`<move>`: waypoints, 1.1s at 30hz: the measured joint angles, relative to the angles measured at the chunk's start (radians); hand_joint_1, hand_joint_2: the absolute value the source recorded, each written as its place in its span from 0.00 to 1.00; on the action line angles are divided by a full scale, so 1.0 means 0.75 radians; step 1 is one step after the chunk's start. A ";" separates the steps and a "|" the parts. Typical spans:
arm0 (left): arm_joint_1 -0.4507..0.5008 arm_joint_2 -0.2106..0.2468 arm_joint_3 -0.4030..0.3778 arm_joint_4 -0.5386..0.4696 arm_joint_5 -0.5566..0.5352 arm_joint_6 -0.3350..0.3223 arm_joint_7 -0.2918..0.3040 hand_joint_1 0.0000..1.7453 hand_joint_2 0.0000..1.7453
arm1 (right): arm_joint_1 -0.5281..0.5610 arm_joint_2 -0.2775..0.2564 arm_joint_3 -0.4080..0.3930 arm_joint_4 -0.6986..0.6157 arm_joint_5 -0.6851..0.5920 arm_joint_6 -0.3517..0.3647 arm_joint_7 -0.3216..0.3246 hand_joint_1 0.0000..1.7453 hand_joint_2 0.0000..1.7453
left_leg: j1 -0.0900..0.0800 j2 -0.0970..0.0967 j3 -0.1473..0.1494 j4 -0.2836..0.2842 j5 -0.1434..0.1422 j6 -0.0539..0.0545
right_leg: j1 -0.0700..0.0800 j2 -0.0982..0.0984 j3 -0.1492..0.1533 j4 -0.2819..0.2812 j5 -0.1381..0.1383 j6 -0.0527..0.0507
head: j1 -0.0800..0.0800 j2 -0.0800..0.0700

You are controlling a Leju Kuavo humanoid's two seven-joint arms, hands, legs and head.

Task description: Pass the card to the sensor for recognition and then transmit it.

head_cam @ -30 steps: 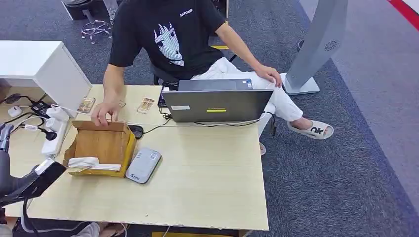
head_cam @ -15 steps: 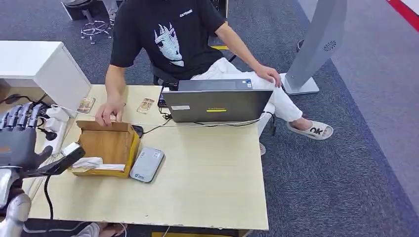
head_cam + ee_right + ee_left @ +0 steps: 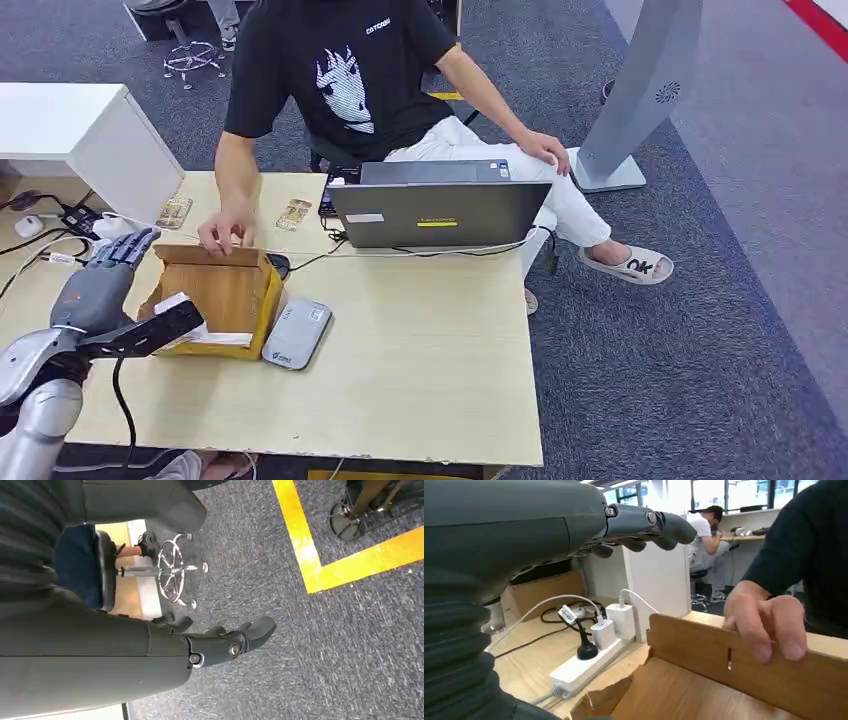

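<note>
Left hand raised beside the wooden box, holding nothing.

Head view: the grey left hand, fingers straight and spread, hovers at the left side of the open wooden box, where crumpled white wrapping lies along the near edge. A person's hand grips the box's far wall. A rounded grey sensor lies flat just right of the box; a laptop stands behind, and a white power strip sits at the left of the pale laminate table.
Left wrist view: smooth dark fingers extend over the box's grained wall; the wrapping is out of frame.
Right wrist view: the right hand, fingers loosely bent and empty, hangs over rough grey carpet crossed by yellow tape.
</note>
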 joint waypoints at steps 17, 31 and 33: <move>-0.008 0.284 -0.087 -0.227 -0.029 -0.092 0.168 0.00 1.00 | 0.004 -0.001 -0.001 0.000 -0.076 -0.024 -0.010 0.00 1.00 | 0.001 0.000 0.000 0.000 0.000 0.000 | 0.001 0.001 0.000 0.000 0.000 0.000 | 0.000 0.000; 0.034 0.350 -0.102 -0.322 -0.215 -0.077 0.277 0.00 1.00 | 0.007 0.002 -0.002 0.000 -0.108 -0.030 -0.004 0.00 1.00 | 0.001 0.001 0.000 0.000 0.000 0.000 | 0.001 0.001 0.000 0.000 0.000 0.000 | -0.001 0.000; 0.062 0.349 -0.101 -0.360 -0.340 -0.047 0.302 0.00 1.00 | 0.007 0.005 -0.005 0.000 -0.121 -0.039 -0.005 0.00 1.00 | 0.001 0.000 0.000 0.000 0.000 0.000 | 0.001 0.000 0.000 0.000 0.000 0.000 | 0.000 0.000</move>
